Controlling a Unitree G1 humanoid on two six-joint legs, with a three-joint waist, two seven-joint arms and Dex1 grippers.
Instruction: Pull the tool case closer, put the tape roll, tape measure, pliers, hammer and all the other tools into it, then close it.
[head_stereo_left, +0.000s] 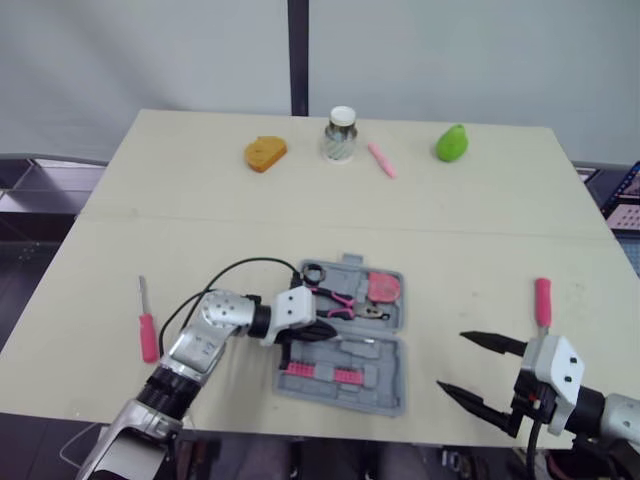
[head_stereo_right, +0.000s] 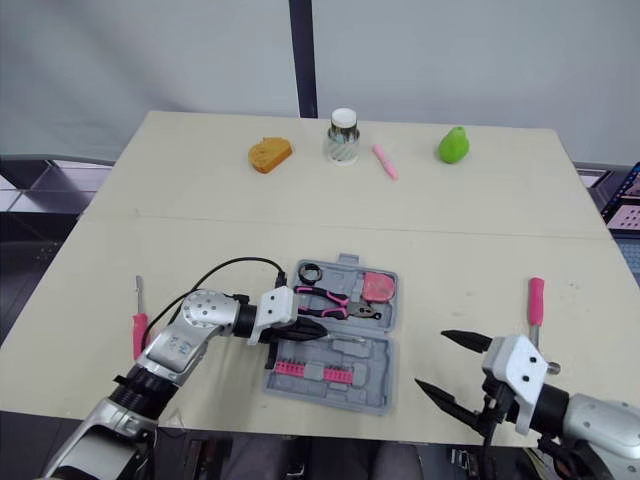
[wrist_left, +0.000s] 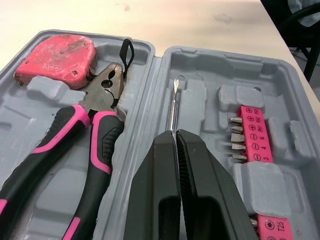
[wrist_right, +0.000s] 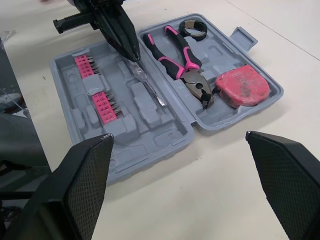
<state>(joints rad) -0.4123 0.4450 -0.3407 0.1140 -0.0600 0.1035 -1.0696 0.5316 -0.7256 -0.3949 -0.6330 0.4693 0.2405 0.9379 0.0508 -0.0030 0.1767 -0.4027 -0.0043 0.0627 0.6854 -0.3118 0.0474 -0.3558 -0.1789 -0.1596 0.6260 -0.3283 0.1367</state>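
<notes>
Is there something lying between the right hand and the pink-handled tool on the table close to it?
Nothing visible does. Only bare table lies between the open right hand and the pink-handled tool. The hand points toward the tool case, away from the tool, so it would probably need to turn first.

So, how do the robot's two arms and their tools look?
The left arm and right arm are silver-grey metal segments, each ending in a white boxy wrist housing. The left tool and right tool each have two long, pointed black fingers. A thin black cable loops beside the left arm.
</notes>
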